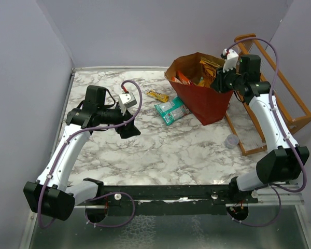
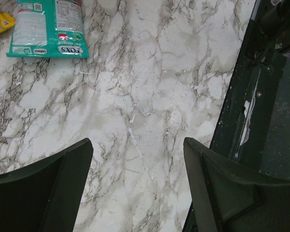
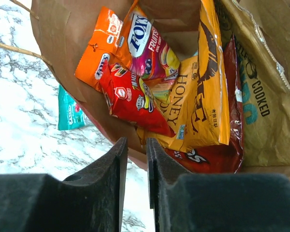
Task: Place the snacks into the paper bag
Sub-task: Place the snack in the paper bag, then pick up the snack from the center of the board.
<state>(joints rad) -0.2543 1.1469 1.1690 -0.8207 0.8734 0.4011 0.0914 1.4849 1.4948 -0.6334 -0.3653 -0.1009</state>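
With the right gripper (image 3: 135, 145) barely parted and empty over the bag (image 1: 207, 106), the wide-open left gripper (image 2: 137, 145) should centre over the teal packet (image 1: 171, 110), which lies on the surface (image 1: 160, 150) beside the bag, and pinch one edge.

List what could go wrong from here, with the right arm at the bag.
1. Right tool hangs at the red paper bag mouth; withdrawing could snag the rim and tip it.
2. Teal Fox's packet and yellow bar lie close to the bag; the left tool reaching them may shove it.
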